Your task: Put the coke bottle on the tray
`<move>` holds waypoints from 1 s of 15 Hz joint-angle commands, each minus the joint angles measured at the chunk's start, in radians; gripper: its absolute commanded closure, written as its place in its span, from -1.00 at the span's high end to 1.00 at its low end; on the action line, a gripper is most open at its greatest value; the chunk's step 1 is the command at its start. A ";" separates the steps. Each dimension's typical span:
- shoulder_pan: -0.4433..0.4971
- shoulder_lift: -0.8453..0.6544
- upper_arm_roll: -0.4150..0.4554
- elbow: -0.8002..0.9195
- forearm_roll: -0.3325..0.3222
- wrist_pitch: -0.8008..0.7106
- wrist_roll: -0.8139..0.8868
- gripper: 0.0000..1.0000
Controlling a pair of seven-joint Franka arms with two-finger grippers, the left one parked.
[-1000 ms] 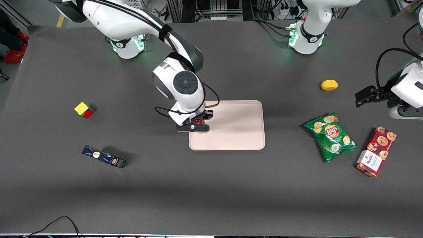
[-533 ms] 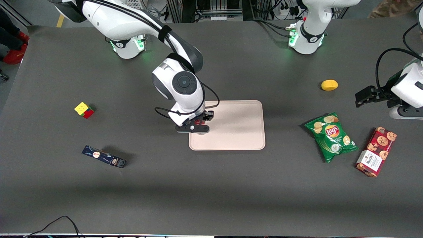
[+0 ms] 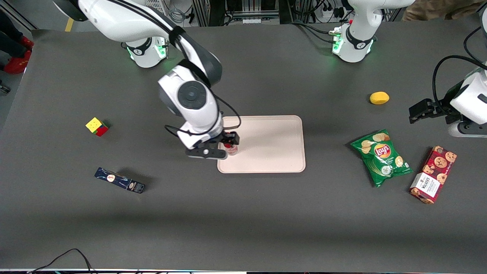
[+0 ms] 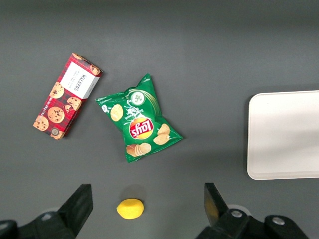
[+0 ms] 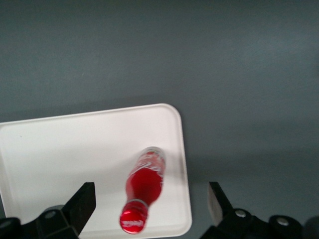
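Gripper [image 3: 227,144]: above the tray's edge nearest the working arm; fingers spread wide, holding nothing; in the wrist view one fingertip [image 5: 83,199] shows over the tray, the other over the worktop.
Bottle [image 3: 230,148]: stands upright on the tray, free of the gripper, near the corner closest to the front camera at the working arm's end; red cap [image 5: 133,220] up, clear base down; it sits just inside the rim.
Tray [image 3: 274,152]: flat on the worktop [image 3: 243,213], mid-table; carries only the bottle.
Cube [image 3: 96,126]: multicoloured puzzle cube, toward the working arm's end, well apart from the tray.
Dark box [image 3: 120,180]: slim dark blue carton lying flat, nearer the front camera than the cube.
Chips [image 3: 381,156]: green bag, toward the parked arm's end, lying flat.
Cookie box [image 3: 433,174]: red, lying flat just beside the chips, apart from them.
Lemon [image 3: 379,97]: yellow, farther from the front camera than the chips.
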 commanded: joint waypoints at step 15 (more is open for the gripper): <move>-0.133 -0.725 -0.465 -0.523 0.233 -0.148 -0.742 1.00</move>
